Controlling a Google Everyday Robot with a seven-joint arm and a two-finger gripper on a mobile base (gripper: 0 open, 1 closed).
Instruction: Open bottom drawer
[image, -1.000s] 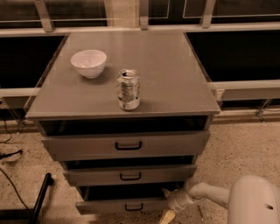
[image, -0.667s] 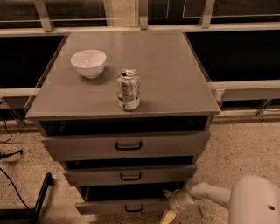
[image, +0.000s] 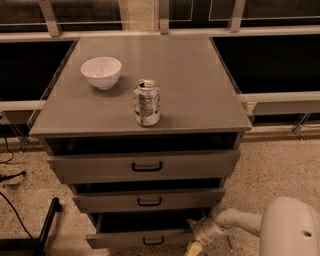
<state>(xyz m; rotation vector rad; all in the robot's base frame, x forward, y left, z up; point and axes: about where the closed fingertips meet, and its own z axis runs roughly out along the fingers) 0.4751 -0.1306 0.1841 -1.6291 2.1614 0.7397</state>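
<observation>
The bottom drawer (image: 125, 239) is the lowest grey front of the cabinet, with a small black loop handle (image: 153, 241) at its centre. It stands pulled out a little, with a dark gap above it. My gripper (image: 196, 239) is low at the drawer's right end, on the end of my white arm (image: 235, 220) that reaches in from the right. Its pale fingertip (image: 194, 248) shows just right of the drawer front. It is to the right of the handle, not on it.
The mid drawer (image: 150, 201) and the wide top drawer (image: 145, 166) sit above. On the cabinet top stand a white bowl (image: 101, 72) and a drink can (image: 147, 102). A black cable and post (image: 45, 225) lie on the floor at left. Railings run behind.
</observation>
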